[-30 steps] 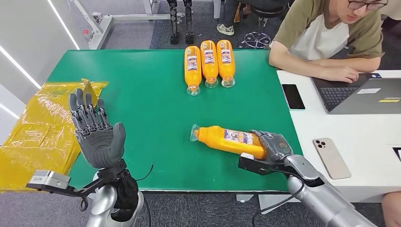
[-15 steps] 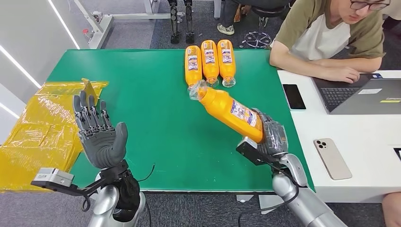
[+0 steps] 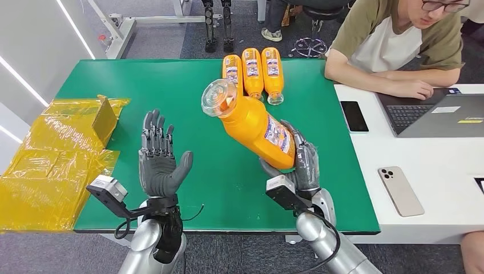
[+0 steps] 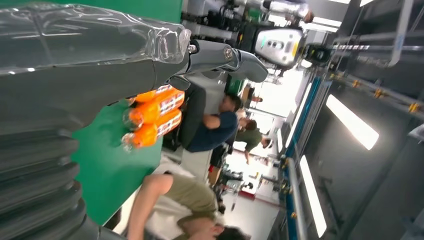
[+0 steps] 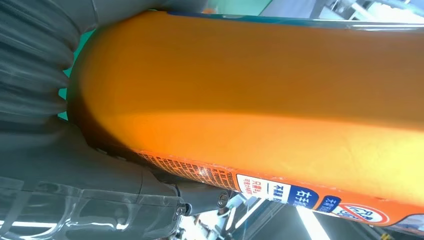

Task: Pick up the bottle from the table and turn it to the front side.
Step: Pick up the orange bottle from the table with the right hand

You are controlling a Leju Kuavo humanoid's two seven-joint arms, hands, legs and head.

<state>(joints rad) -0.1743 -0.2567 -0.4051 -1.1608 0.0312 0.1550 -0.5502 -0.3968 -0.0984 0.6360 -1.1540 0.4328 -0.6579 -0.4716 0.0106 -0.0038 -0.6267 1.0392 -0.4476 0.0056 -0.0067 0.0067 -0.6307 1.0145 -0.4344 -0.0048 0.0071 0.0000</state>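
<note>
1. The right hand [image 3: 297, 165] has its fingers wrapped around the lower end of the orange bottle [image 3: 254, 125], holding it clear of the table. In the right wrist view the bottle's orange body [image 5: 260, 95] lies right against the grey thumb and ribbed cover, with a strip of printed label along one side.
2. The bottle is tilted, its clear cap end up and pointing toward the far left, its base down in the hand. Its white and blue label [image 3: 276, 135] faces the right side of the table.
3. The left hand [image 3: 160, 162] is raised above the near part of the table, palm turned toward the bottle, fingers straight and spread apart, holding nothing. It is near the bottle but not touching it.
4. Both hands are over the green table [image 3: 171, 85].
5. Three more orange bottles [image 3: 252, 73] lie side by side at the far edge of the table, caps toward the robot. The lifted bottle's cap overlaps the nearest of them in the head view.
6. A crumpled yellow plastic sheet [image 3: 51, 160] lies on the table's left part.
7. At the white desk [image 3: 434, 165] on the right sits a person [image 3: 394, 45], forearms resting by a laptop [image 3: 439, 111]. A black phone [image 3: 354, 116] and a light phone [image 3: 400, 191] lie on that desk.
</note>
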